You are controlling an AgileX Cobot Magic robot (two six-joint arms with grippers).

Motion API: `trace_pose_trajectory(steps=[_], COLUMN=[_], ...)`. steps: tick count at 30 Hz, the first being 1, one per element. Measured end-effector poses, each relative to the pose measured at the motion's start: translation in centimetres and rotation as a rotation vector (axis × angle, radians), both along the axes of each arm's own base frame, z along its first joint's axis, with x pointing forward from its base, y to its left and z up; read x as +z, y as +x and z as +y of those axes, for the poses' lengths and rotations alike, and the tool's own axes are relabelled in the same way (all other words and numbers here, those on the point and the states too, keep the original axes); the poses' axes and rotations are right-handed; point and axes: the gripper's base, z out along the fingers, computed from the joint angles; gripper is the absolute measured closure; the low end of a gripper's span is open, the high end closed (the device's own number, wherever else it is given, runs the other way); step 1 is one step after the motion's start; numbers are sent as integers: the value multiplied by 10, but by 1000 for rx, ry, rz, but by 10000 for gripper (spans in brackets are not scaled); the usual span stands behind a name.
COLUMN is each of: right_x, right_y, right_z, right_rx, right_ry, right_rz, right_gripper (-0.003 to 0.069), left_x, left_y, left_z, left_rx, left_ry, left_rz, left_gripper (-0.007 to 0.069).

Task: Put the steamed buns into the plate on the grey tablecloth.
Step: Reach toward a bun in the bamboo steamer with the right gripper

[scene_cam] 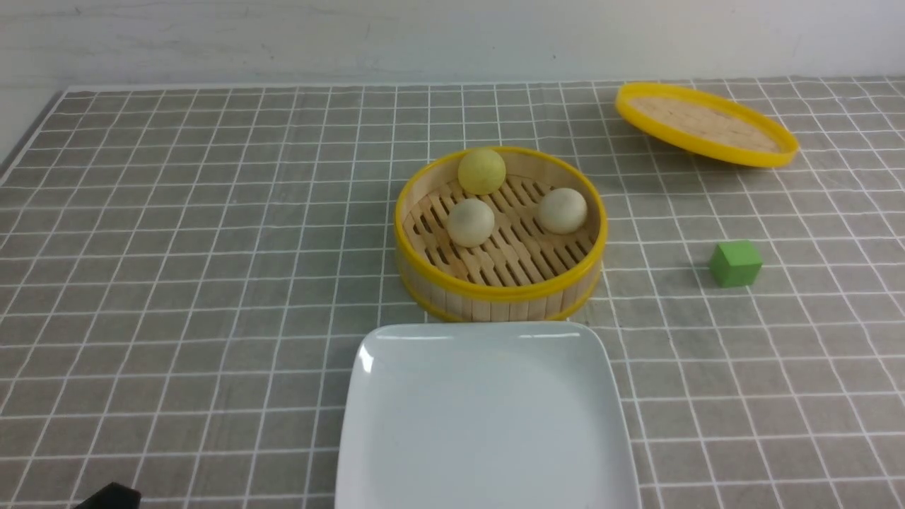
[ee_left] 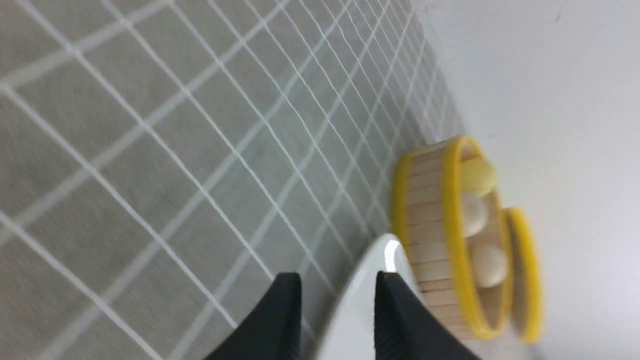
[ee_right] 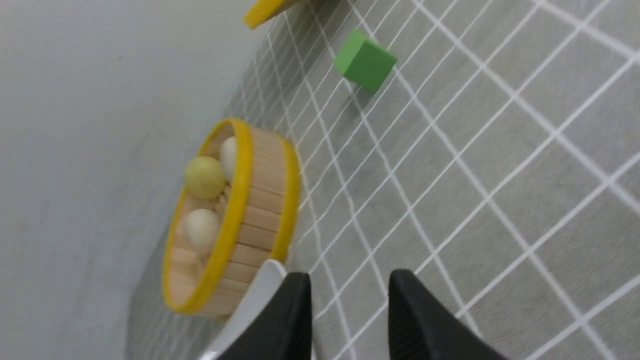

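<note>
Left end effector (ee_left: 336, 280): two black tapered fingers, moderate gap, nothing between them. It hangs over the cloth to the left of the plate. Right end effector (ee_right: 350, 277): same black fingers, parted a bit, gripping nothing, above the cloth just beside the plate's right edge.

Grey tablecloth (scene_cam: 177, 283): woven fabric with thin white grid lines, covers the whole tabletop.

Plate (scene_cam: 488, 424): nearest, centre. Glossy white, square with rounded corners and a raised rim, bare inside, flat on the cloth.

Bamboo steamer (scene_cam: 495, 300): just behind the plate, nearly touching its far edge. Round, pale wooden slat wall and slatted floor, yellow bands at top and bottom.

All three buns are in the steamer, none on the plate. Left cream bun (scene_cam: 470, 222) and right cream bun (scene_cam: 562, 210) are smooth matte balls, apart on the slats. Pale yellow bun (scene_cam: 481, 170) sits against the far wall.

Green cube (scene_cam: 735, 263): matte, right of the steamer, well apart.

Lid (scene_cam: 707, 124): far right, round, yellow rim, woven inner face up, looks tilted.

White wall (scene_cam: 452, 35): plain, behind the tabletop.
</note>
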Motion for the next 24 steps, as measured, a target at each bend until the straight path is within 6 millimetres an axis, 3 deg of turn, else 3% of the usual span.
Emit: trace_pose_trajectory(steps=[2,6,9,13,15,16,17,19,20,21,24], right_x=[1,8,42,104,122,122,122,118,115,110,102], right_y=[0,1,-2,-1,14,30,30,62,68,86,125], right_z=[1,-1,-3,-4,-4,-4,-4,-2,-1,2,16], right_rx=[-4,-19,-17,11,68,128,128,253,267,328,475], right_ry=[51,47,-85,-398,-534,-596,-596,-635,-633,-613,-568], right_rz=[-1,-57,-193,-275,-158,-11,-11,276,312,418,496], right_gripper=[419,438,512,651,669,669,669,665,665,662,649], left_x=[1,6,17,72,97,106,107,113,115,113,111], left_y=[0,1,2,-9,-10,-7,-4,10,11,18,36], left_z=[-2,0,2,-1,-4,-7,-7,-11,-11,-12,-14], left_rx=[17,43,42,-37,-110,-171,-183,-343,-356,-442,-560], left_ry=[-149,-195,-119,145,298,380,398,535,549,595,654], left_rz=[16,-29,-108,-263,-239,-170,-143,87,98,224,372], left_gripper=[384,384,386,456,529,573,584,620,622,622,622])
